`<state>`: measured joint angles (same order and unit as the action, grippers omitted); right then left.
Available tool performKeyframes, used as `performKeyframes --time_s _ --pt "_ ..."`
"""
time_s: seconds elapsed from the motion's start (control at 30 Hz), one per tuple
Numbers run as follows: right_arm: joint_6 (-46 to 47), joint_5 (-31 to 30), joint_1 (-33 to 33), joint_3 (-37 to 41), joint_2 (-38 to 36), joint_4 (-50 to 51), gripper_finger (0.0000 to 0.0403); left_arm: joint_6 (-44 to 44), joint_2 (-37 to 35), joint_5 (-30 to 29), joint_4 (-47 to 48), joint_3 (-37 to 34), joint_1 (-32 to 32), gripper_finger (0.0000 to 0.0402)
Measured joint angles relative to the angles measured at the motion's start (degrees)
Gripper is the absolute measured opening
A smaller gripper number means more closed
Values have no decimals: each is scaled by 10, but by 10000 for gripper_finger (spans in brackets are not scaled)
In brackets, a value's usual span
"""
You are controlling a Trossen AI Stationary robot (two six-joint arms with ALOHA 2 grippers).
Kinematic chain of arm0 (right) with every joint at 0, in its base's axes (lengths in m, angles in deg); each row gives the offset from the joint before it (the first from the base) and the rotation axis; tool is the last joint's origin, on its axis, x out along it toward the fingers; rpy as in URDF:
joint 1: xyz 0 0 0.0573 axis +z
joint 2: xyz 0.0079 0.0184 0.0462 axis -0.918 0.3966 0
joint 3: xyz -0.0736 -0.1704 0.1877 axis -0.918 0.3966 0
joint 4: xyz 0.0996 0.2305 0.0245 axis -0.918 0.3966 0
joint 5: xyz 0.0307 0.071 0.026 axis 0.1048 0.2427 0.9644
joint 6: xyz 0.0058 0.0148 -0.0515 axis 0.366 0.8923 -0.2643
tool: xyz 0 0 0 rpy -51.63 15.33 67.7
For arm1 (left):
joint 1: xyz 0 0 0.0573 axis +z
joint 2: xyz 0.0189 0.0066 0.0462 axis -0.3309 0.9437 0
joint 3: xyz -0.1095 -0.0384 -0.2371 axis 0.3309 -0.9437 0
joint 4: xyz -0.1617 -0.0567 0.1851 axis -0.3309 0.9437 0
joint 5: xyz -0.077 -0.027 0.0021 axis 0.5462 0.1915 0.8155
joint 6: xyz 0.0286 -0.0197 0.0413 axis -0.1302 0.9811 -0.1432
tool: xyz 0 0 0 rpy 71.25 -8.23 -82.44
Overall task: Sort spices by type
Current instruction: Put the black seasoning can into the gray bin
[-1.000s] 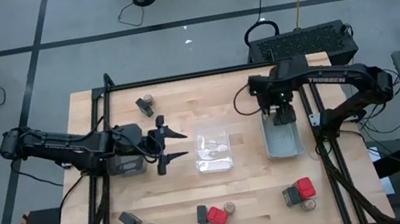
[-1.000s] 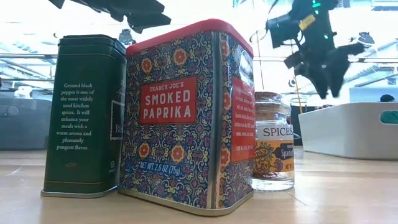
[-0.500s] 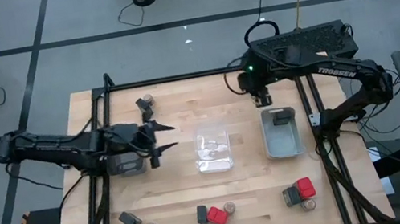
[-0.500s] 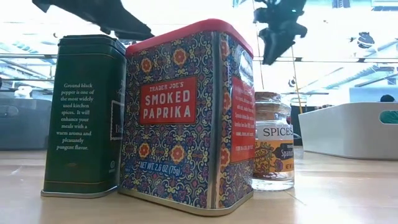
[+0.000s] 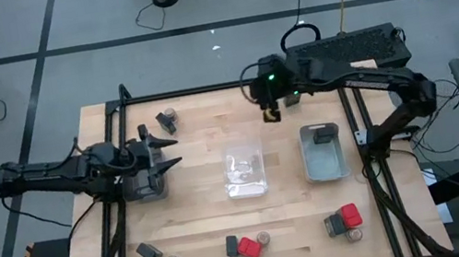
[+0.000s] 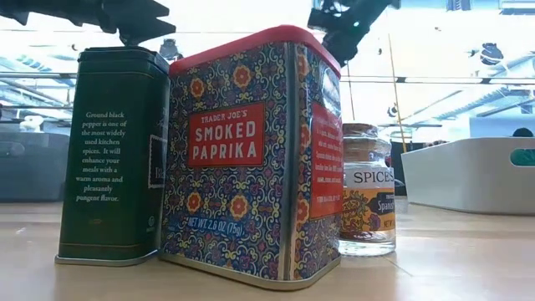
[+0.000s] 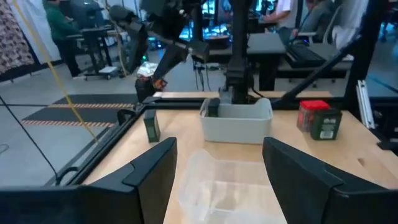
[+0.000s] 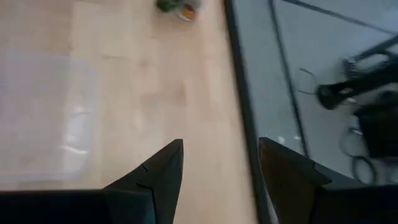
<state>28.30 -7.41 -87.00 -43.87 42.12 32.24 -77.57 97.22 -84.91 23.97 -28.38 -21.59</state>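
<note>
Both pincers spread and empty above the worktop (image 5: 205,151) — between picks

Right pincer (image 5: 271,114) over the far edge, left pincer (image 5: 162,152) beside its grey tray; spices (image 5: 247,246) mostly grouped along the near edge, one black box (image 5: 324,134) already in the right-hand tray (image 5: 325,166)

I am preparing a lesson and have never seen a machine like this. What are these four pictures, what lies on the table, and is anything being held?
This is a robot with two dark arms at a wooden table, each ending in a two-finger gripper. One picture looks straight down, one sits at table height, and two come from cameras on the wrists.

From above, the left gripper hangs over the table's left side, and the right gripper hangs near the far edge. Both are open and hold nothing.

In the middle stand a clear tray and a grey tray with one black box inside. Along the near edge are three groups of spices, each a red box, a black box and a small jar. The low picture shows one group close up.
</note>
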Motion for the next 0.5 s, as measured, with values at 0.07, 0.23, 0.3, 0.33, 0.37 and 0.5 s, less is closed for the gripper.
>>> performKeyframes --time_s 0.07,0.23,0.3,0.33,0.37,0.5 --pt "7 20 11 0 20 -18 190 0 3 0 9 0 0 241" --pt "56 71 53 -8 77 -57 190 0 6 -8 17 0 0 241" --pt "91 104 75 -24 96 -38 190 0 6 -10 17 0 0 241" --pt "105 119 88 -32 103 -24 190 0 6 -10 17 0 0 241" --pt "117 128 102 -40 111 -12 190 0 6 -11 17 0 0 241" --pt "174 145 166 -69 130 24 190 0 6 -12 22 0 0 241"
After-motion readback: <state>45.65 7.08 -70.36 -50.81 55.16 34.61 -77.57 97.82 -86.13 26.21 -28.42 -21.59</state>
